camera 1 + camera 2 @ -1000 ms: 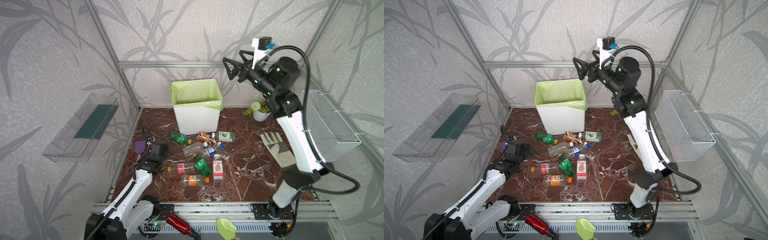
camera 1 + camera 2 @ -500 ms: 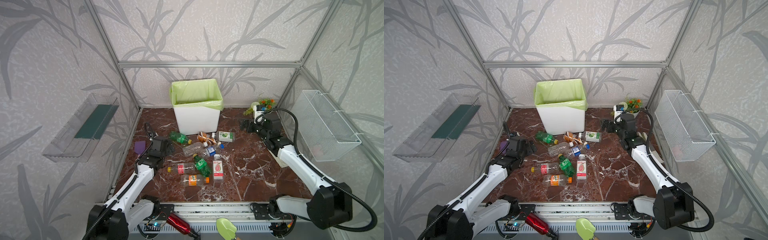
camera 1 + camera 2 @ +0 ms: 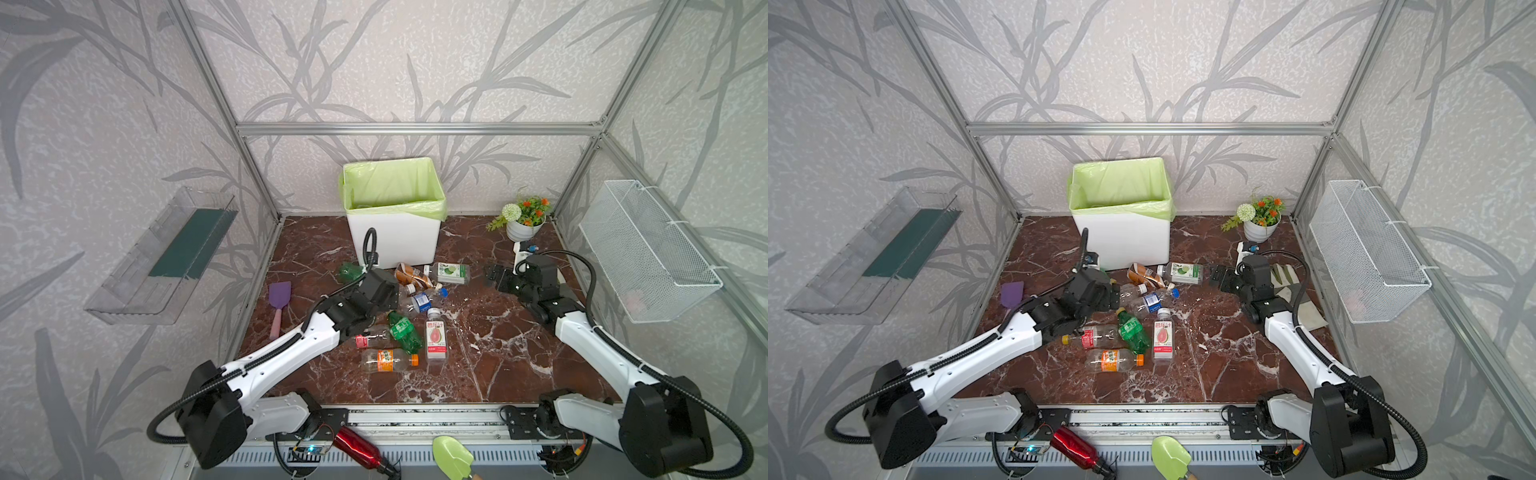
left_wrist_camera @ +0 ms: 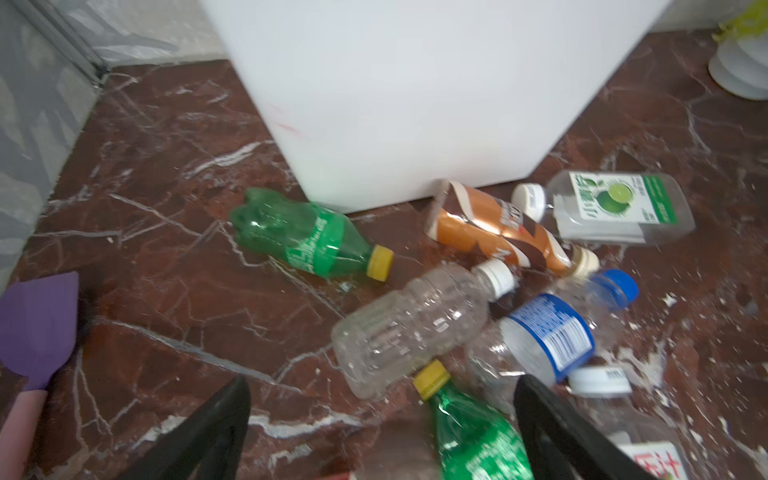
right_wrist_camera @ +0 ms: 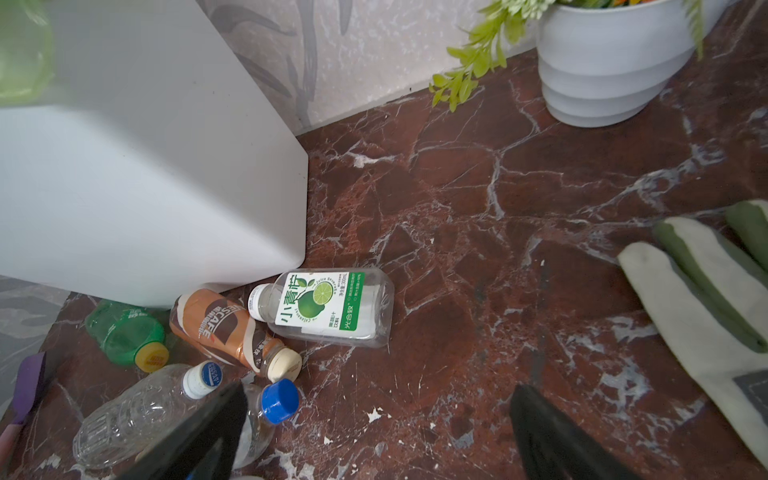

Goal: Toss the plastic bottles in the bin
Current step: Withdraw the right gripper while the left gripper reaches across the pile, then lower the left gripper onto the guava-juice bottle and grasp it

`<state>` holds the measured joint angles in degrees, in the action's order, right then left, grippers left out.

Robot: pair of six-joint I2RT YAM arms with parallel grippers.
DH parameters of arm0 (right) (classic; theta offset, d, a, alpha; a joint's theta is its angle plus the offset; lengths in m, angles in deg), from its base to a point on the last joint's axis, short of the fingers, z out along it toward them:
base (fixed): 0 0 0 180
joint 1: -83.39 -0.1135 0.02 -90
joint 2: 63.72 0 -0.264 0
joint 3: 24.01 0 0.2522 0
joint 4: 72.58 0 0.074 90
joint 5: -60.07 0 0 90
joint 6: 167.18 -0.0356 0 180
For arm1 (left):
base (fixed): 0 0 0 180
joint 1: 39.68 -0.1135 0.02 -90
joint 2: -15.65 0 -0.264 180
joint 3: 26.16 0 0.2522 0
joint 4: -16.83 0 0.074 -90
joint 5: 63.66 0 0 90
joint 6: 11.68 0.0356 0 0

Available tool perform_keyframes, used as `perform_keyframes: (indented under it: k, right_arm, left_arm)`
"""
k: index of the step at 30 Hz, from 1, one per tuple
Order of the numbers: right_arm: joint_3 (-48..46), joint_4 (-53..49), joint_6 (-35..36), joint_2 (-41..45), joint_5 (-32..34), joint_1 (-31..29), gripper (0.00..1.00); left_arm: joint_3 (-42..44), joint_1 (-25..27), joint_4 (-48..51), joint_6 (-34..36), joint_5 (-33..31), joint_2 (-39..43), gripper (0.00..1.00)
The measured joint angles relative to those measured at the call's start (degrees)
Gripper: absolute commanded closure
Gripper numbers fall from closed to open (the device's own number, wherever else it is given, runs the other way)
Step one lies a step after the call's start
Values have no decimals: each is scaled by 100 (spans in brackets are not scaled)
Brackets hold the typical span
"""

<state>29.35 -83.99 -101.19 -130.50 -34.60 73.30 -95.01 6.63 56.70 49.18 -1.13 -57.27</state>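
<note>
Lying on their sides in a loose cluster at the middle of the brown marble table (image 3: 498,353), the plastic bottles (image 3: 405,332) are all outside the bin (image 3: 395,243). The bin stands upright at the middle of the back edge, its green bag (image 3: 392,187) folded over the rim. Closest to the bin's front wall are a green bottle (image 4: 307,241) with a yellow cap, a brown coffee bottle (image 4: 490,228) and, right against it, a lime-label bottle (image 4: 615,208). Just in front of them a clear unlabelled bottle (image 4: 415,328) and a blue-label bottle (image 4: 548,332) lie side by side. Nearer the front edge are a guava-label bottle (image 3: 435,338), an orange-label bottle (image 3: 388,359) and a red-label bottle (image 3: 370,340). The left gripper (image 4: 382,386) hangs low over the cluster's left side, jaws spread wide and holding nothing; a second green bottle (image 4: 469,436) shows between its fingers, contact unclear. The right gripper (image 5: 378,392) is likewise wide open and empty, low over bare table right of the lime-label bottle, with a glove (image 5: 706,307) beside it. A purple spatula (image 3: 278,299) lies near the left edge and a plant pot (image 3: 521,228) stands in the back right corner.
</note>
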Motion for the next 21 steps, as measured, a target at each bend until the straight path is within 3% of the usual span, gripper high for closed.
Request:
perform_keyframes:
  k: [5,8,21]
  right_arm:
    - [-317,44,-22,350,11,433,1]
    - [-553,50,-46,503,-39,651,1]
    - [-828,85,-59,955,-354,844,1]
  left_arm:
    - [-966,1113,610,-455,-221,-1130,1]
    - [-1685,1526,1064,-809,-146,-1902,3]
    - [-2673,2111,1816,-1908,229,-3464,16]
